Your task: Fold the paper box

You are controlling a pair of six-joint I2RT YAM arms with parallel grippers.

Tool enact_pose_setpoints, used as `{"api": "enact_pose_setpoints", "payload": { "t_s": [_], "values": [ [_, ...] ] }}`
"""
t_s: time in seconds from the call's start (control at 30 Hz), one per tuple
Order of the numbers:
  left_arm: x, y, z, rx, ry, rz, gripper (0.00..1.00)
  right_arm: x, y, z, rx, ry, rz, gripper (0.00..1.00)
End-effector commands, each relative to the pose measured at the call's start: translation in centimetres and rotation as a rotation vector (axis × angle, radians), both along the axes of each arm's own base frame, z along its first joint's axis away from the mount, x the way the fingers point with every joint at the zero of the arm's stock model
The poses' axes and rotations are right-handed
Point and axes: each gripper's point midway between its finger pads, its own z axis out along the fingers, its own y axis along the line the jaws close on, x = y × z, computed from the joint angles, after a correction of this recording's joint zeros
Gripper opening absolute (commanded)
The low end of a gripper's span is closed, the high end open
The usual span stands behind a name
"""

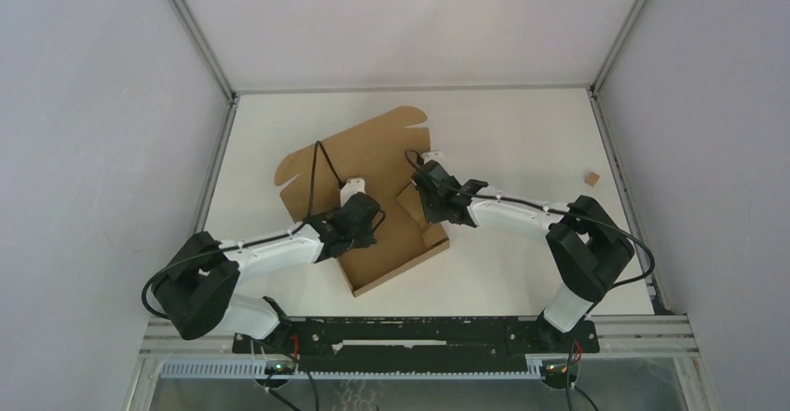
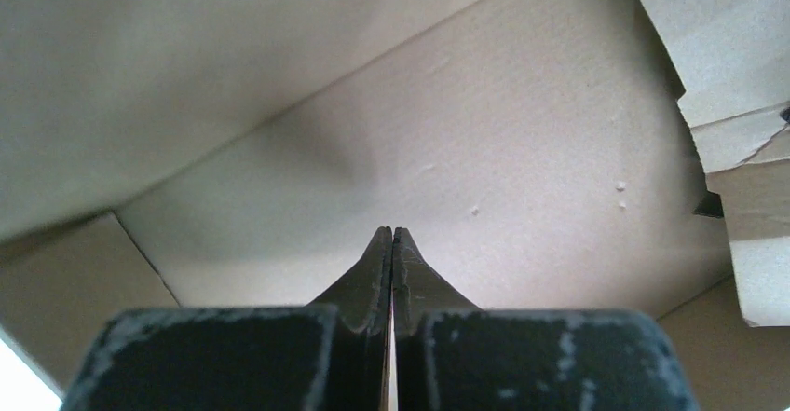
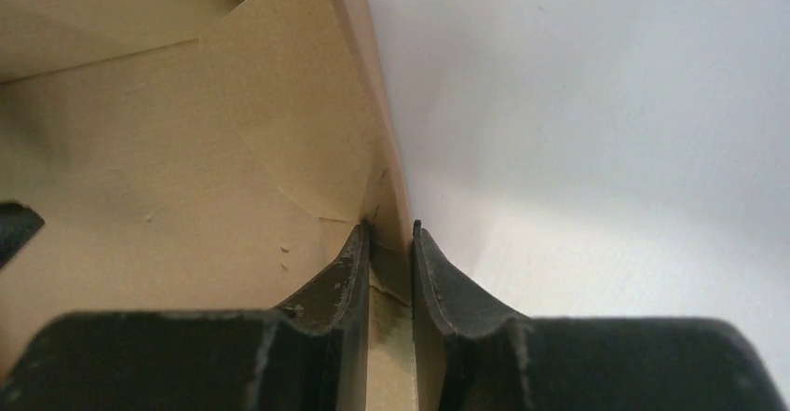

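Partly folded, mid-task.

Lay as a paper box (image 1: 363, 197) mid-surface (image 1: 522, 271), long axis running diagonally from far left to near right, lid flap pointing away toward the back. Pressed down inside by left gripper (image 2: 392, 236), fully closed on nothing. Pinched at the raised right side wall by right gripper (image 3: 391, 234), jaws narrow around the cardboard edge. Left undone: remaining walls, tabs, lid.

The box (image 1: 373, 201) lies mid-table (image 1: 522, 131). The left gripper (image 1: 357, 187) sits inside it, the right gripper (image 1: 415, 164) at its right wall; a scrap (image 1: 591, 178) lies far right.
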Motion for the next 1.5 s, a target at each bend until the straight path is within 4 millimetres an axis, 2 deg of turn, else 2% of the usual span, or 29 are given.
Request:
{"api": "enact_pose_setpoints", "payload": {
  "t_s": [0.0,0.1,0.23,0.4,0.73,1.0,1.23,1.3,1.47],
  "values": [
    [-1.0,-0.3,-0.2,-0.021,0.015,0.041,0.0,-1.8,-3.5,-1.1,-0.098,0.008,-0.191,0.18],
    [-2.0,-1.0,-0.6,-0.031,0.026,0.023,0.0,-2.7,-3.3,-1.7,-0.083,0.003,-0.194,0.21],
    [-2.8,-1.6,-1.8,-0.021,0.067,-0.003,0.0,-3.5,-1.6,-2.0,-0.014,0.003,-0.108,0.26],
    [-3.7,-2.1,-3.9,-0.019,0.126,-0.033,0.0,-3.8,-0.6,-1.3,0.037,-0.039,-0.018,0.35],
    [-4.5,-3.3,-6.3,-0.048,0.178,-0.1,0.0,-3.0,0.4,0.9,0.098,-0.129,0.057,0.53],
    [-4.4,-3.9,-6.6,-0.045,0.188,-0.137,0.0,-1.0,0.3,2.2,0.181,-0.156,0.018,0.6],
    [-4.2,-2.9,-6.3,0.007,0.181,-0.121,0.38,0.1,0.2,3.1,0.201,-0.174,0.01,0.61],
    [-4.1,-2.7,-6.2,0.025,0.178,-0.119,0.43,0.1,0.3,3.1,0.204,-0.174,0.012,0.61],
    [-3.5,-1.9,-5.9,0.106,0.17,-0.113,0.48,-0.1,0.2,2.7,0.194,-0.161,0.014,0.61]
  ]
}}
